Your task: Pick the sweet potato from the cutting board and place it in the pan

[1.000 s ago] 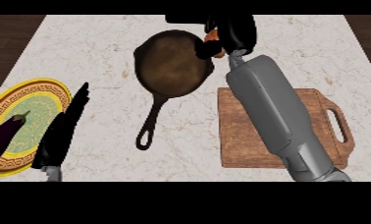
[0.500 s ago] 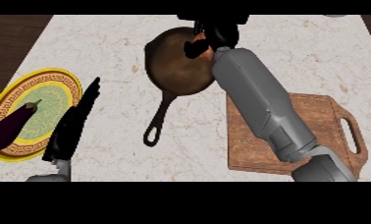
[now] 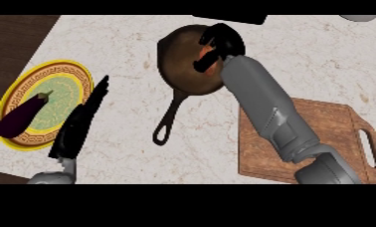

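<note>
Right hand (image 3: 219, 47) fingers grasping sweet potato (image 3: 209, 60) over pan (image 3: 183, 66); releasing off-centre risks rolling over the rim.

Surface (image 3: 125, 42): pale cream marble with faint beige veining; dark brown strip along its left edge.
Pan (image 3: 180, 69): dark brown bowl with a black handle.
Sweet potato (image 3: 208, 59): orange, showing between black fingers.
Right hand (image 3: 220, 47): black, on a grey forearm.
Left hand (image 3: 81, 121): black.
Cutting board (image 3: 330, 121): reddish-brown wood grain.
Plate (image 3: 70, 74): yellow rim with a dark patterned band, pale green speckled centre.
Eggplant (image 3: 22, 116): deep purple with a greenish stem end.
</note>
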Robot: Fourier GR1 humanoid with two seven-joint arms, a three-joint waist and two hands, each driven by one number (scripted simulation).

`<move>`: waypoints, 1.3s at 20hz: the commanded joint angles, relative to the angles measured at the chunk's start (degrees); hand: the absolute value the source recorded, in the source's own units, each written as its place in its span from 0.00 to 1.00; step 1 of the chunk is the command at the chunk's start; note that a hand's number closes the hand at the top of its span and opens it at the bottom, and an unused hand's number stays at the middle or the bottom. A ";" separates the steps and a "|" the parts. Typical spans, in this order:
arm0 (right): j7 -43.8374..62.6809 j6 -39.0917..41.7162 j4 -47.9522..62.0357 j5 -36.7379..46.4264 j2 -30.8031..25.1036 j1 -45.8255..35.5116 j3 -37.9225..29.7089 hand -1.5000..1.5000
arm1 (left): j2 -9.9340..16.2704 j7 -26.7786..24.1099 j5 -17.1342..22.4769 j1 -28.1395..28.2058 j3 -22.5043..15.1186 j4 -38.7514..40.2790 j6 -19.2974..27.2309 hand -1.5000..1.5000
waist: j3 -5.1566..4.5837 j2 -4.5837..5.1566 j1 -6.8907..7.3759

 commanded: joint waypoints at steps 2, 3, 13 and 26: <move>-2.94 -0.67 1.83 -9.82 0.02 0.51 -5.91 0.00 | 0.07 0.64 0.67 -2.16 0.10 0.17 -0.89 0.50 | 0.13 0.60 1.57; -5.47 -2.11 1.33 -11.62 0.02 1.54 -4.89 0.00 | -0.57 0.86 -0.26 -3.13 -0.80 1.78 -0.58 0.50 | 0.11 0.34 1.70; -16.58 -20.10 -0.20 -20.46 0.02 -1.22 -11.93 0.00 | 0.41 1.79 0.63 -2.94 1.13 0.84 -0.68 0.50 | 0.05 -0.41 -0.32; -35.64 -18.54 -0.34 -26.89 -7.07 8.15 -21.41 0.00 | 0.93 -1.12 1.04 2.51 5.23 2.04 1.78 0.50 | -0.03 -2.04 -7.55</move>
